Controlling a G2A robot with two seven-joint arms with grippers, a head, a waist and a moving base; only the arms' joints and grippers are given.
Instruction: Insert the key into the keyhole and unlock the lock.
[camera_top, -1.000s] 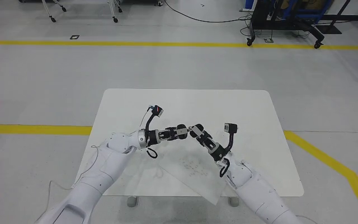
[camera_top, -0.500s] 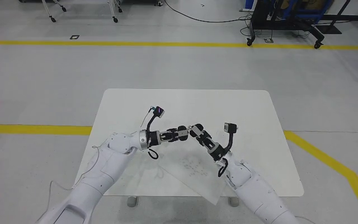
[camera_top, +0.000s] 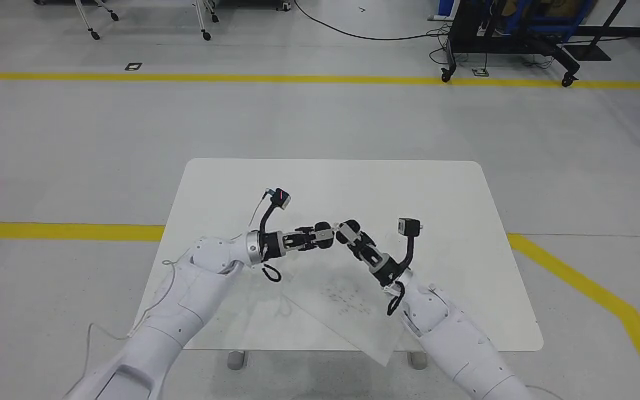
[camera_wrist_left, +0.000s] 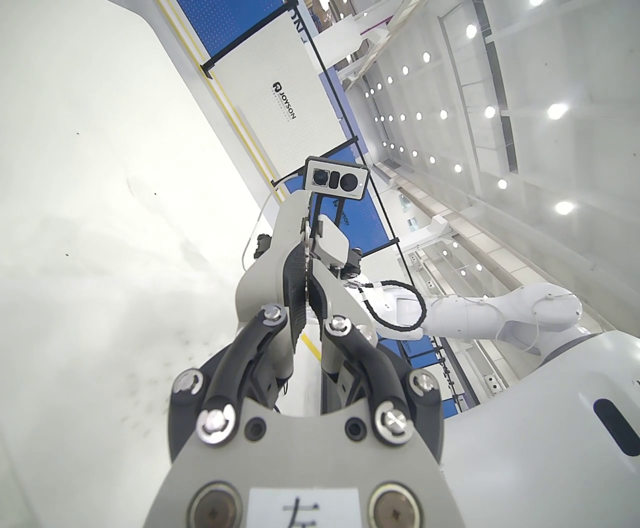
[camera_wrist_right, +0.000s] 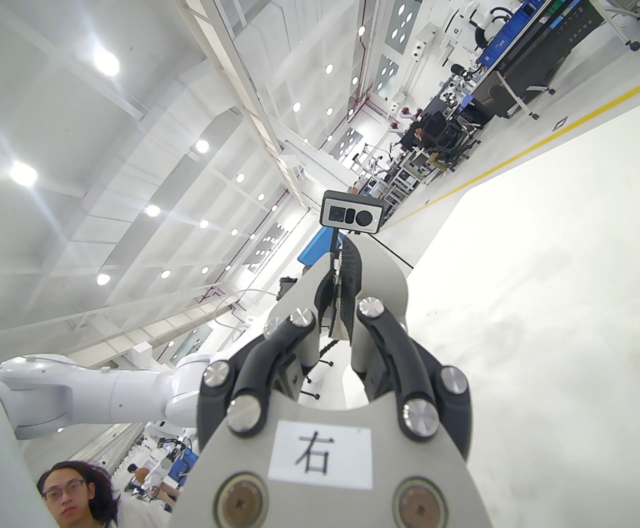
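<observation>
Over the middle of the white table (camera_top: 430, 200) my two grippers meet tip to tip. My left gripper (camera_top: 327, 235) (camera_wrist_left: 306, 232) is shut on a thin metal piece (camera_wrist_left: 305, 247), seen edge-on, which looks like the key. My right gripper (camera_top: 344, 231) (camera_wrist_right: 342, 250) comes from the opposite side and is barely open around a small dark piece (camera_wrist_right: 334, 285), apparently the lock; its shape is mostly hidden by the fingers. Where key and lock touch is hidden between the fingertips. Each wrist view shows the other arm's wrist camera just beyond its own fingertips.
A thin clear sheet (camera_top: 350, 320) lies on the table's near part and hangs over the front edge. The tabletop (camera_wrist_left: 75, 200) around the grippers is bare white with faint scuff marks. Yellow floor lines (camera_top: 300, 78) run behind the table.
The left gripper has closed and the right has opened a hair; they stay tip to tip. The right arm has edged slightly to the left and the left wrist has turned a little; nothing was let go.
</observation>
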